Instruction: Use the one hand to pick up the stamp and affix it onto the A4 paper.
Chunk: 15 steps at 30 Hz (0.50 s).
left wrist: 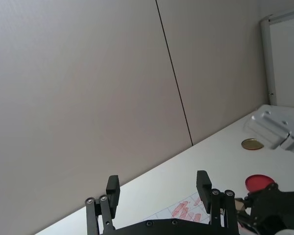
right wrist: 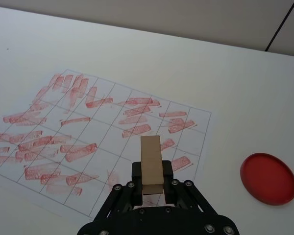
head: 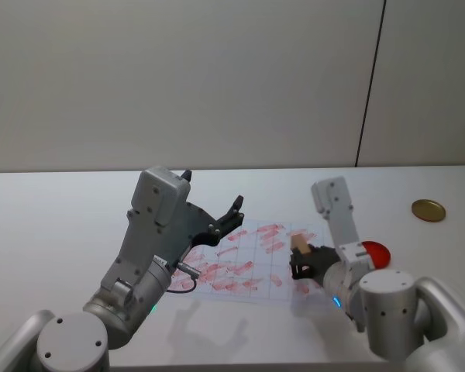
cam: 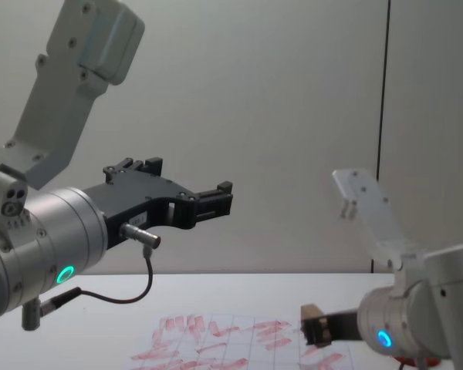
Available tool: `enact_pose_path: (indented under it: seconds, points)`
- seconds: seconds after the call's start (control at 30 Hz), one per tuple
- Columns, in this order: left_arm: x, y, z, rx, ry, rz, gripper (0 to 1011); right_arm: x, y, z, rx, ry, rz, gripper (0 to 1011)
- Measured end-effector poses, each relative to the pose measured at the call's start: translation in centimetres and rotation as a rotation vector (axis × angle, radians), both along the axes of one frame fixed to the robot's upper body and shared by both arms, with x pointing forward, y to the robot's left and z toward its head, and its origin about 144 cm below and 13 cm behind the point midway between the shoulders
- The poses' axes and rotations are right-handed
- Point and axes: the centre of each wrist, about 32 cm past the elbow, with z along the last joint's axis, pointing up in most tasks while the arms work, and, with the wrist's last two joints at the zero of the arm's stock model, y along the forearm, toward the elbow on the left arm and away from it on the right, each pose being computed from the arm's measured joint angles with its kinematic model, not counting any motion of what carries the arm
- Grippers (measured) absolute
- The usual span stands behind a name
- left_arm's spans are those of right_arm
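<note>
Your right gripper (right wrist: 152,182) is pinching the stamp (right wrist: 151,164) between its fingers over the right part of the A4 paper (right wrist: 103,142), inside the sheet's right edge; you cannot tell whether the stamp touches the sheet. The red disc (right wrist: 268,178) lies on the table (head: 62,217) beside that edge, with the brass disc (head: 428,210) well apart. Your left gripper (left wrist: 158,182), jaws spread, hangs raised over the paper's left side.
</note>
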Motion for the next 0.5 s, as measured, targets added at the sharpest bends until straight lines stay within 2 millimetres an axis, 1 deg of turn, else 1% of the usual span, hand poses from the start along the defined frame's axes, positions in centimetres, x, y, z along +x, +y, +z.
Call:
enact_pose_path:
  seconds: [0.2,0.5]
  points:
    - [0.0,0.0,0.0,0.0,0.0,0.0,993,-0.4,0.6,-1.0,-0.007,0.019,0.025,219]
    - [0.0,0.0,0.0,0.0,0.0,0.0,993,-0.7,0.9,-1.9,-0.003,0.035,0.04,219]
